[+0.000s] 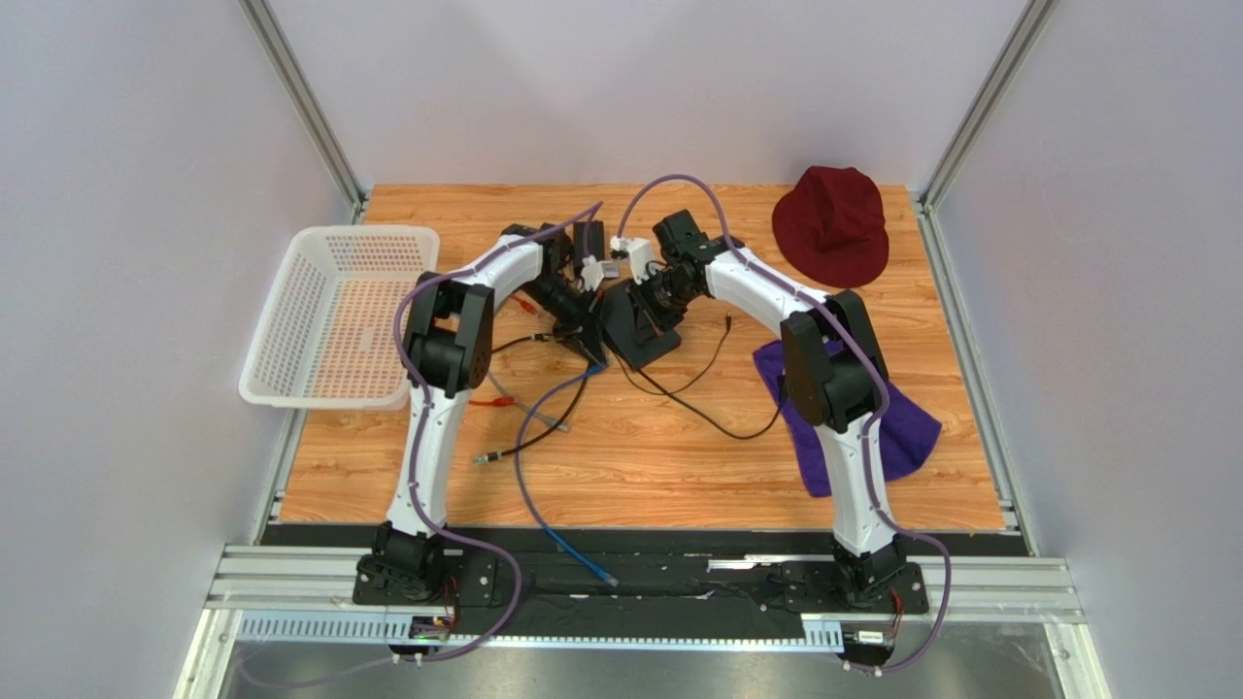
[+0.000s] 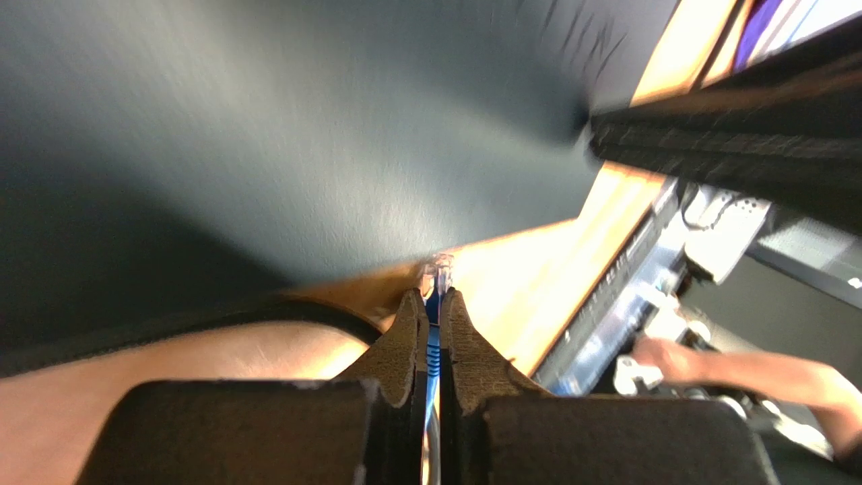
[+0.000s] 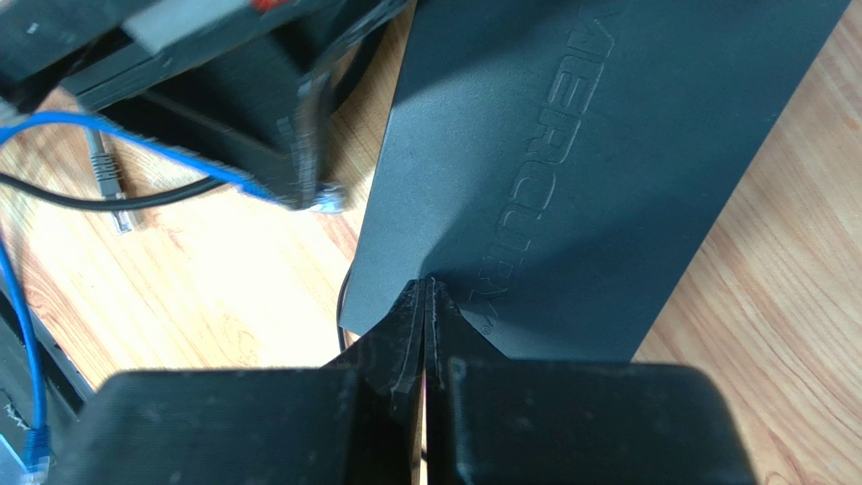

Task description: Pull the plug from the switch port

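Left wrist view: one blue-cabled plug clamped in left end effector; right end effector closed.

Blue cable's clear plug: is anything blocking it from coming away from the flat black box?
Nothing visible does. The left fingers are shut on the blue cable just behind the clear plug, which seems to sit apart from the flat matte-black box, bare wood between them.
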`<action>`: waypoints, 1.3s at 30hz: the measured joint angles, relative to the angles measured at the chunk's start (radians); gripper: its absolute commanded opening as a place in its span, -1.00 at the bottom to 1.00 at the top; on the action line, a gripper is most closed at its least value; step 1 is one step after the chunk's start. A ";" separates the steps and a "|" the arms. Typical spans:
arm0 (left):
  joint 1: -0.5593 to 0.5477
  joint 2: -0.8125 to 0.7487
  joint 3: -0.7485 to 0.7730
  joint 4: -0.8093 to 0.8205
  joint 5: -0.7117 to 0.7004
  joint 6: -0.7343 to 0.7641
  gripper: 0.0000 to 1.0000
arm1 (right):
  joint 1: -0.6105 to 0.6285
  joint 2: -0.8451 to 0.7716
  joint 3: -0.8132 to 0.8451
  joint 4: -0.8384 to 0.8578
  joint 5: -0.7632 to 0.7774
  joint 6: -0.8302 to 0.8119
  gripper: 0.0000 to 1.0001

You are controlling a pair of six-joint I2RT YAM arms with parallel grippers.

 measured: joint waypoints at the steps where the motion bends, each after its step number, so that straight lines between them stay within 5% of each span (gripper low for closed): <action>1: 0.000 0.004 0.000 -0.030 -0.003 0.010 -1.00 | -0.002 0.000 0.001 0.000 0.000 0.000 -1.00; 12: 0.019 0.005 0.093 -0.190 -0.039 0.092 -1.00 | -0.012 0.001 0.001 0.001 0.001 0.000 -1.00; 21: 0.138 0.003 0.530 -0.239 -0.075 0.251 -1.00 | -0.013 0.003 0.010 -0.001 0.013 -0.007 -1.00; 32: 0.130 -0.038 0.529 -0.236 -0.583 0.502 -0.97 | -0.020 0.033 0.065 -0.037 0.029 -0.019 -1.00; 33: 0.119 -0.036 0.527 -0.224 -0.630 0.522 -0.88 | -0.020 0.035 0.069 -0.042 0.029 -0.019 -1.00; 35: 0.107 -0.029 0.527 -0.192 -0.713 0.547 -0.23 | -0.021 0.039 0.076 -0.048 0.029 -0.018 -1.00; 39: 0.086 -0.013 0.525 -0.089 -0.857 0.541 0.44 | -0.023 0.040 0.078 -0.050 0.027 -0.018 -1.00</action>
